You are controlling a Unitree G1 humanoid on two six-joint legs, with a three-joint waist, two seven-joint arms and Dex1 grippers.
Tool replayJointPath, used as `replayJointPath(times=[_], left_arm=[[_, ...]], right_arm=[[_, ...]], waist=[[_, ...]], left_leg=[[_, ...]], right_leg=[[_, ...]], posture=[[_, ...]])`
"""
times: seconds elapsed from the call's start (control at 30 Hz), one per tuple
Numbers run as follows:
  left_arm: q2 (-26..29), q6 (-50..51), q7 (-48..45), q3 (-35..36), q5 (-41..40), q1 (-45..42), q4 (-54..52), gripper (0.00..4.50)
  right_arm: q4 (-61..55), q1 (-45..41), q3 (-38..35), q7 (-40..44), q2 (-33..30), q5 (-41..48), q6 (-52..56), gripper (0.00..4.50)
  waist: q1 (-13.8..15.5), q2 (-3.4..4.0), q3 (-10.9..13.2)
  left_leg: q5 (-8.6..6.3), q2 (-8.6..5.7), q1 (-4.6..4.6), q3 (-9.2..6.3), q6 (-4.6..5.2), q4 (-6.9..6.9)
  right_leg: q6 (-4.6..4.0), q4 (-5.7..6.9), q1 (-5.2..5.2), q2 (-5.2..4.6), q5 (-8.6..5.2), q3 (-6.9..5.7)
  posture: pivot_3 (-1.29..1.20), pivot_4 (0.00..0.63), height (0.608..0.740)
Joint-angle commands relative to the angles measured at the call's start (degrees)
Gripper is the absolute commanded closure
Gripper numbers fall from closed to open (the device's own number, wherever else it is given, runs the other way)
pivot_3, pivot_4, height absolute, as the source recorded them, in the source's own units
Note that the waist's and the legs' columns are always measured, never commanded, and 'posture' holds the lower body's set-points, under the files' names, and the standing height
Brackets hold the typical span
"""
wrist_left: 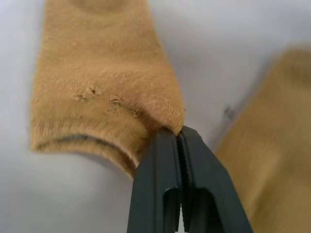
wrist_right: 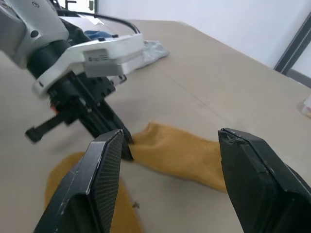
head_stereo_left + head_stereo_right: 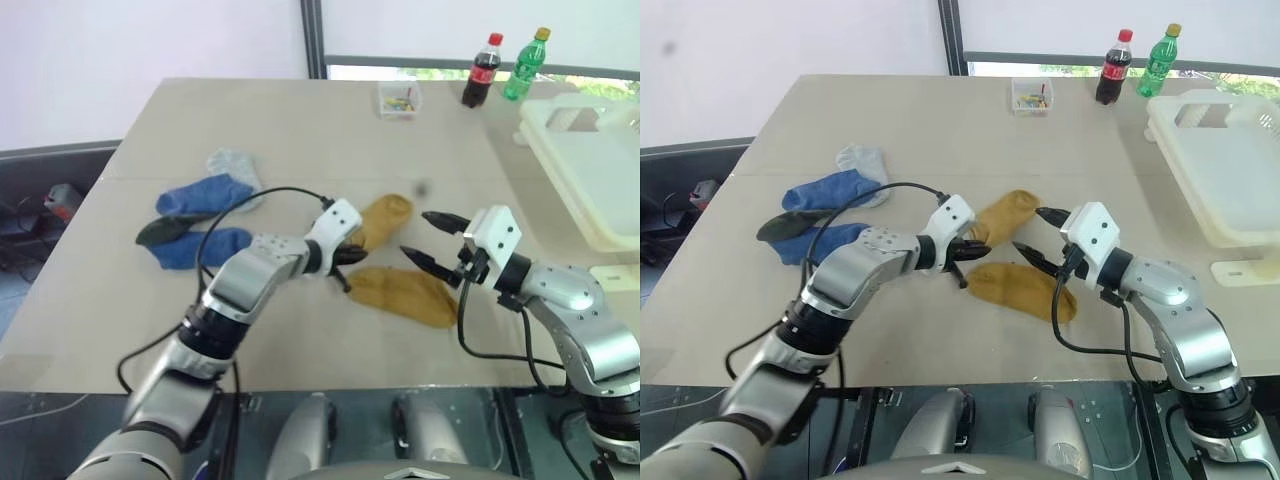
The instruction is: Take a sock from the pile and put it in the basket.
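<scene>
A: Progress? Left gripper is clenched on the cuff edge of a mustard-yellow knit sock lying on the beige table — not yet in the cream-white plastic basket far right.

B: Right gripper hovers level just beside, fingers spread, empty — pointing at the sock.

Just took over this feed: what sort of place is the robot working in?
Probably a lab or office test room, not a home: a big beige table under a window, with staged items on it, namely loose socks, two soda bottles and a cream basket.
</scene>
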Motion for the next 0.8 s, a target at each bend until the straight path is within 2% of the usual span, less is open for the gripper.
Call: replayJointPath(times=[0.03, 0.1, 0.17, 0.23, 0.33, 0.4, 0.5, 0.6, 0.7, 0.8], left_arm=[[1.16, -15.73, -1.73, 1.39, 4.75, -0.54, 8.46, 4.45], [0.55, -17.31, -3.80, 4.23, 2.90, -1.22, 14.28, 4.01], [0.71, -18.47, -5.34, 5.25, 2.65, -1.25, 16.64, 3.25], [0.18, -16.53, -4.68, 8.05, 1.04, -0.74, 15.20, 2.44], [-0.53, -6.34, -2.95, 13.74, -4.18, 1.20, 8.64, 1.09], [-1.81, 0.32, 0.07, 17.10, -6.59, 2.88, 4.49, 1.09], [-6.94, 10.22, 8.57, 22.09, -8.87, 5.57, -0.56, 1.09], [-10.91, 12.66, 13.14, 21.29, -7.74, 7.14, -3.08, 1.09], [-16.97, 16.82, 19.76, 24.95, -8.51, 6.27, -2.44, 1.09], [-18.74, 19.86, 21.88, 27.26, -9.31, 6.14, -4.10, 1.09]], right_arm=[[-2.92, 0.30, -1.11, -0.86, -0.14, 0.57, 0.56, 1.26], [-2.51, 0.04, -0.56, -1.11, 0.25, 0.32, 0.77, 1.26], [-2.22, -0.22, -0.18, -1.08, 0.42, 0.21, 0.92, 1.26], [-2.40, -0.18, 0.03, -0.90, 0.41, 0.31, 1.13, 1.26], [-1.50, -0.45, 0.20, -0.51, 0.13, -0.27, 0.63, 1.26], [1.41, -1.59, 0.88, 0.12, -0.53, -1.85, -0.23, 1.26], [11.04, -6.14, 2.38, -1.16, 0.18, -5.03, 0.23, 1.26], [22.07, -11.41, 4.11, -3.13, 2.56, -8.81, -2.35, 1.26], [32.63, -17.09, 4.82, -4.34, 6.61, -10.51, -4.84, 1.26], [41.69, -21.66, 5.91, -4.97, 8.87, -13.49, -9.02, 1.26]], waist=[[0.29, -0.01, 0.00], [0.41, -0.01, 0.00], [0.33, -0.01, 0.00], [-0.03, -0.01, 0.00], [-0.20, -0.02, 0.01], [-0.13, -0.02, 0.01], [0.02, -0.04, 0.01], [0.16, -0.05, 0.01], [0.17, -0.03, 0.00], [0.03, -0.03, 0.00]], left_leg=[[0.00, -0.02, 0.00, 0.01, 0.01, 0.02], [0.00, -0.02, -0.04, -0.01, 0.02, 0.04], [0.00, -0.03, -0.05, -0.02, 0.02, 0.05], [-0.01, -0.03, -0.04, -0.02, 0.02, 0.04], [-0.01, 0.00, -0.05, -0.01, 0.03, 0.04], [-0.01, 0.01, -0.06, -0.03, 0.03, 0.04], [-0.01, -0.01, -0.05, -0.03, 0.03, 0.11], [0.00, -0.03, 0.01, -0.04, 0.03, 0.14], [0.01, -0.05, 0.05, -0.06, 0.01, 0.13], [0.02, -0.09, 0.05, -0.04, -0.02, 0.13]], right_leg=[[0.01, -0.02, 0.02, -0.06, 0.00, 0.00], [0.02, -0.05, 0.02, -0.07, 0.01, -0.03], [0.02, -0.05, 0.02, -0.06, 0.01, -0.06], [0.02, -0.02, 0.02, -0.05, 0.01, -0.06], [0.03, 0.00, 0.00, -0.03, 0.00, -0.05], [0.03, 0.00, 0.00, -0.03, 0.00, -0.06], [0.05, 0.04, 0.02, -0.06, 0.01, -0.05], [0.05, 0.16, 0.06, -0.05, 0.01, -0.05], [0.02, 0.24, 0.04, -0.05, 0.01, -0.05], [0.02, 0.23, 0.04, -0.05, 0.01, -0.01]], posture=[[0.00, 0.150, 0.740], [0.00, 0.150, 0.740], [0.00, 0.150, 0.740], [0.00, 0.150, 0.740], [0.00, 0.150, 0.740], [0.00, 0.150, 0.740], [0.00, 0.150, 0.740], [0.00, 0.150, 0.740], [0.00, 0.150, 0.740], [0.00, 0.150, 0.740]])
